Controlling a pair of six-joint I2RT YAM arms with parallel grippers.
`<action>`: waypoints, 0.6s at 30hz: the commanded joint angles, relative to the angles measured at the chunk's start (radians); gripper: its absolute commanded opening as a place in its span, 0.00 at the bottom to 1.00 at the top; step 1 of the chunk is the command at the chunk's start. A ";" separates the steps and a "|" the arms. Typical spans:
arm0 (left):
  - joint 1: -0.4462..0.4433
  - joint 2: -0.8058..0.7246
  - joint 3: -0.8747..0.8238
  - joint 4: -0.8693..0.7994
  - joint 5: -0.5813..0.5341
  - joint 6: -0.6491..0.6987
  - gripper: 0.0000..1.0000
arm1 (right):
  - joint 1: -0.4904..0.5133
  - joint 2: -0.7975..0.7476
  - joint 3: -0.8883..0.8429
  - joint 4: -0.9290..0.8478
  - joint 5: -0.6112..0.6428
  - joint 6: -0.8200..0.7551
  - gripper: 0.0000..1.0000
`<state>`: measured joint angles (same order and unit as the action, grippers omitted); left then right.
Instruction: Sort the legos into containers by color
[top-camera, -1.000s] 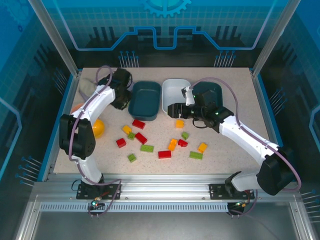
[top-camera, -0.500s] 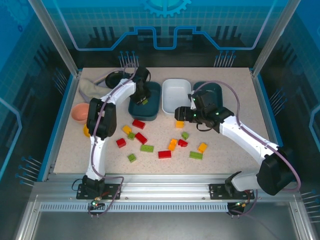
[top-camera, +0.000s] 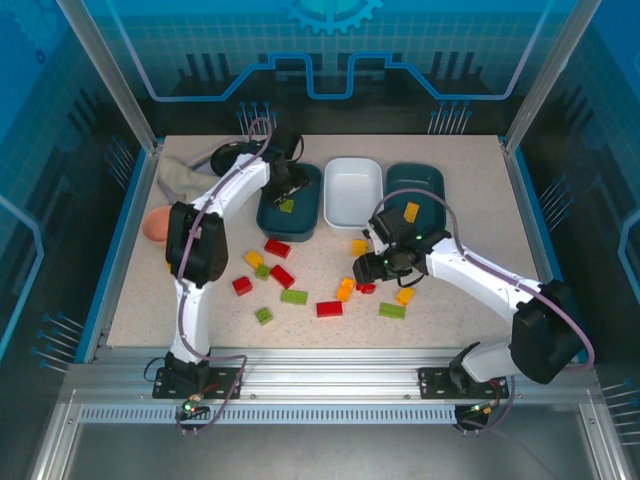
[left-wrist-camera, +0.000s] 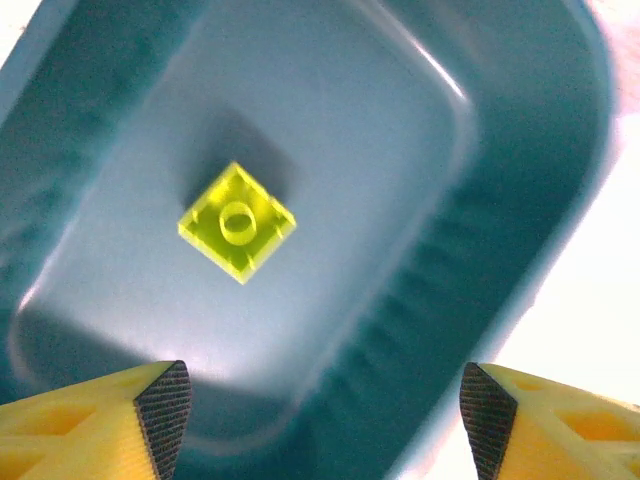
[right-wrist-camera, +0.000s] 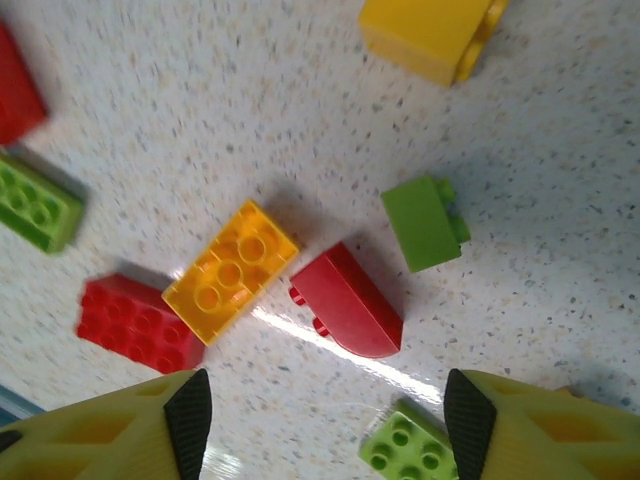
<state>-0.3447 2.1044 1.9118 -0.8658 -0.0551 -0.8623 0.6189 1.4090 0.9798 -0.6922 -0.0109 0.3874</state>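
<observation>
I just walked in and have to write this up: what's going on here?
Two arms are sorting bricks by color. The left gripper hangs open over the left teal tub, where one lime green brick lies. The right gripper hovers open above the table, over an orange-yellow brick and a red brick among the loose ones. Another orange-yellow brick lies in the right teal tub.

Three tubs (top-camera: 352, 190), sixteen legos (top-camera: 329, 308): five red, six green, five yellow.

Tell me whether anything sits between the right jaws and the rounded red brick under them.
Nothing visible does. The red brick lies uncovered below the open right jaws; an orange brick lies close beside it.
</observation>
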 joint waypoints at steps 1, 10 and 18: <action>-0.045 -0.190 -0.124 0.031 0.053 0.044 0.76 | 0.023 0.039 -0.030 -0.043 -0.014 -0.137 0.64; -0.089 -0.694 -0.658 0.171 0.166 0.058 0.81 | 0.040 0.161 -0.012 -0.015 -0.006 -0.210 0.63; -0.109 -0.986 -0.913 0.166 0.217 0.033 0.82 | 0.040 0.253 0.051 -0.011 0.000 -0.236 0.59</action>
<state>-0.4423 1.1809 1.0454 -0.7128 0.1162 -0.8310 0.6464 1.6386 0.9829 -0.6991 -0.0040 0.1753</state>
